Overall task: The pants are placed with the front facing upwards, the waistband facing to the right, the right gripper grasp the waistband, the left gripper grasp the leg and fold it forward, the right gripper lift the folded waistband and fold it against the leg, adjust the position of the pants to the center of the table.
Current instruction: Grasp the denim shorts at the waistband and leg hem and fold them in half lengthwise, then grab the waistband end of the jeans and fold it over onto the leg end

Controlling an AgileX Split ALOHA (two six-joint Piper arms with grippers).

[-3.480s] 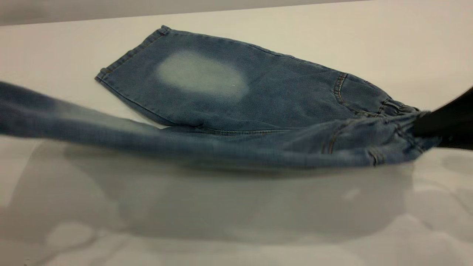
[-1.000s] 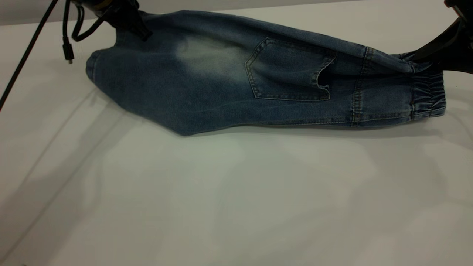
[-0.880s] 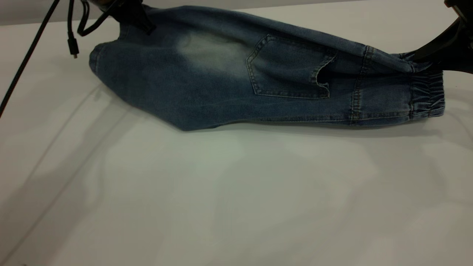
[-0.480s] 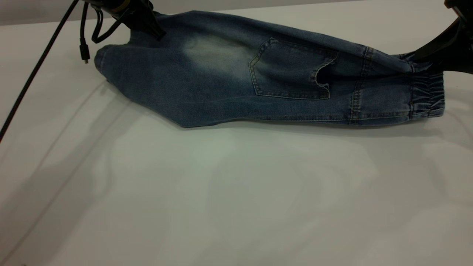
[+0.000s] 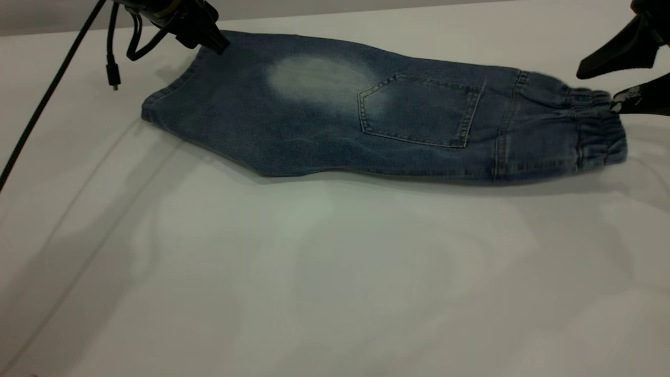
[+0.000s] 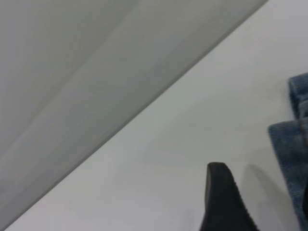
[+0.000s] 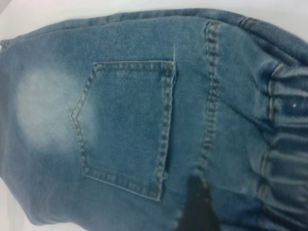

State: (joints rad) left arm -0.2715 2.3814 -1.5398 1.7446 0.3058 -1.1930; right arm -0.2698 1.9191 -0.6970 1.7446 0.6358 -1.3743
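Observation:
The blue denim pants [image 5: 324,125] lie flat on the white table [image 5: 314,272], folded lengthwise with the square back pocket [image 5: 419,118] on top. Their ruffled waistband [image 5: 599,131] points right and the leg hem [image 5: 167,91] left. My right gripper [image 5: 595,90] hangs open just above the waistband's far corner, holding nothing. In the right wrist view one dark finger [image 7: 197,207] shows over the denim [image 7: 130,120] beside the waistband [image 7: 288,144]. My left gripper [image 5: 214,44] is open at the hem's far corner. Its visible finger [image 6: 221,202] stands over bare table, apart from the denim [image 6: 293,144].
A black cable [image 5: 112,68] dangles from the left arm over the table's far left. The table's far edge [image 5: 366,10] runs just behind the pants. Wide bare surface lies in front of them.
Both grippers have let go. The lifted far edge of the pants has dropped, and the folded pants now lie flat. The right gripper's fingers have spread and risen off the waistband.

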